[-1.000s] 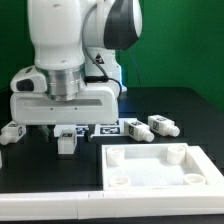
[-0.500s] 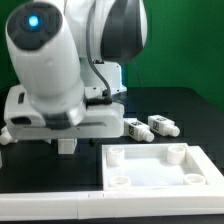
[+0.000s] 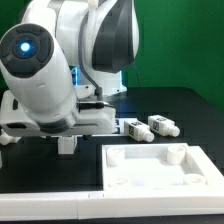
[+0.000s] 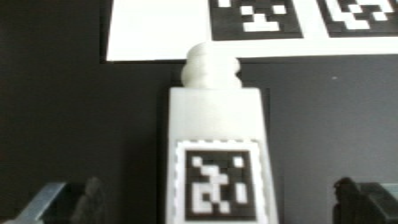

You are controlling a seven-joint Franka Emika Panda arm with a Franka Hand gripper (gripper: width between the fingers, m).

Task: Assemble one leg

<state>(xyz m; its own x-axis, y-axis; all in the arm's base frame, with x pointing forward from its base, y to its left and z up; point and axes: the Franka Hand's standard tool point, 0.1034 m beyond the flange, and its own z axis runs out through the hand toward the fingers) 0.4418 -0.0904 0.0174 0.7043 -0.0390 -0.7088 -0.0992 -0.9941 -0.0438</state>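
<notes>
In the wrist view a leg (image 4: 217, 150) lies flat on the black table, a white block with a square tag on top and its narrow stub pointing toward the marker board (image 4: 178, 35). My gripper (image 4: 217, 208) is open, with one dark finger (image 4: 63, 203) on each side of the leg and a gap to it on both sides. In the exterior view the gripper (image 3: 66, 136) is low over this leg (image 3: 66, 145), and the arm's bulk hides most of it.
Two more legs (image 3: 135, 129) (image 3: 161, 125) lie at the exterior view's right, and another (image 3: 9, 136) at the left edge. The large white square panel (image 3: 155, 166) with raised corners lies in front. The arm hides part of the marker board in the exterior view.
The arm's upper joints have swung toward the camera and now cover part of the marker board. The gripper has stayed low over the same leg.
</notes>
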